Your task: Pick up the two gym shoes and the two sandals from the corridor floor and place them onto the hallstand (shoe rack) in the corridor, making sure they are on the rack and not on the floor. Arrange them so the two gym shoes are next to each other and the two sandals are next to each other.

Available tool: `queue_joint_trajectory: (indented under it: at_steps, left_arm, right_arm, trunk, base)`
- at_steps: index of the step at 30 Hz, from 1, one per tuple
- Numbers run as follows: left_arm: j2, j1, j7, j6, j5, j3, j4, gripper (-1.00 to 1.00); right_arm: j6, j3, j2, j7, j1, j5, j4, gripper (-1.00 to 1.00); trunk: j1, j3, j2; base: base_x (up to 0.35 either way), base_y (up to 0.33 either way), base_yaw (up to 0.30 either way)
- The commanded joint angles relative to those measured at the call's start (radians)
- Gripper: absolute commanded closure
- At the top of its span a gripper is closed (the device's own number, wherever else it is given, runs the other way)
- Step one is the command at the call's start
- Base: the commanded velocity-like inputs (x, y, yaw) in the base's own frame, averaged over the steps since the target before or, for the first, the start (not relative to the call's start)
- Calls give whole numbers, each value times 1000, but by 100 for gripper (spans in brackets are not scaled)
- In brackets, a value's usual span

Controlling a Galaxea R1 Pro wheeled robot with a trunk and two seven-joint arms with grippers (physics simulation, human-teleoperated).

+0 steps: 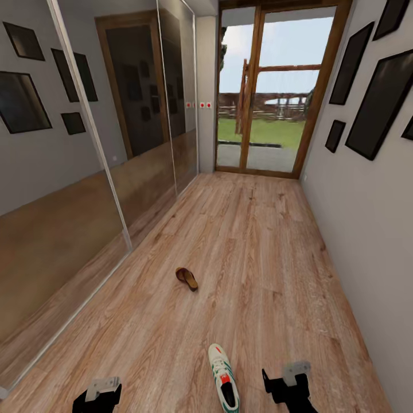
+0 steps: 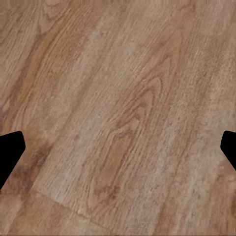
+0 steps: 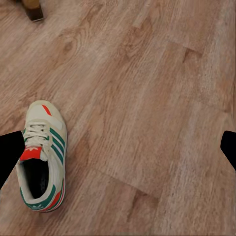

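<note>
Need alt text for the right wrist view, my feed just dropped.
A white gym shoe with green side stripes and red-orange marks lies on the wood-plank corridor floor, untouched. The right hand hangs above the floor with its dark fingertips spread wide at the frame's edges, holding nothing.

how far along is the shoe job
Nothing looks done: one gym shoe and one sandal lie on the floor. Nothing is in hand; the left gripper and right gripper are open and empty, the right nearest the shoe. Picking up and racking remain.
</note>
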Motion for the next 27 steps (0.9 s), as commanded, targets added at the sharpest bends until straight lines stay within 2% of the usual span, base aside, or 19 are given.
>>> queue_joint_trajectory:
  at_steps: [1,2,4,5,7,8,10,15,19,20,21,27]
  left_arm:
    - [3,-5,-1,-2,7,-1,-2,-100]
    - [14,-40,-2,2,2,-3,-13,-100]
    - [18,-60,-2,2,2,-4,-15,-100]
    - [21,-88,-3,4,1,-5,-17,-100]
    - [22,-104,-5,4,1,-6,-18,-100]
    - [15,-132,-25,4,1,-7,-20,-100]
    - [11,-135,-35,2,1,-8,-19,-100]
    - [9,-136,-40,1,1,-8,-19,-100]
    - [8,-136,-41,1,1,-10,-20,-100]
    - [8,-136,-41,1,0,-10,-20,-100]
    - [12,-132,-42,2,3,-13,-19,-100]
    - [11,-127,-42,-2,4,-11,-14,-100]
  right_arm:
    - [0,1,0,0,-4,6,-16,-100]
    - [27,1,0,0,-33,14,-77,-100]
    - [57,1,1,0,-56,18,-97,-100]
    - [123,2,1,1,-99,22,-113,-100]
    - [172,2,2,1,-132,23,-117,-100]
    - [299,0,8,0,-220,22,-110,-100]
    - [324,1,9,3,-238,21,-98,-100]
    - [326,1,10,3,-246,20,-32,-100]
    - [287,0,10,2,-248,20,35,-100]
    - [272,0,10,2,-248,21,51,-100]
    - [167,1,10,3,-249,21,120,-100]
    - [91,-2,9,-2,-249,21,146,-100]
  trunk:
    - [4,-4,-8]
    - [8,-7,-15]
    - [15,-14,-29]
    - [19,-17,-36]
    - [27,-23,-50]
    - [31,-26,-57]
    - [38,-32,-71]
    - [57,-48,-106]
    - [73,-61,-134]
    - [77,-64,-141]
    - [80,-67,-148]
    - [103,-86,-190]
  base:
    - [0,0,9]
    - [0,0,4]
    - [0,0,3]
    - [0,0,1]
    - [0,0,1]
    - [0,0,0]
    - [0,0,0]
    - [0,0,0]
    - [0,0,0]
    - [0,0,0]
    - [0,0,0]
    - [0,0,44]
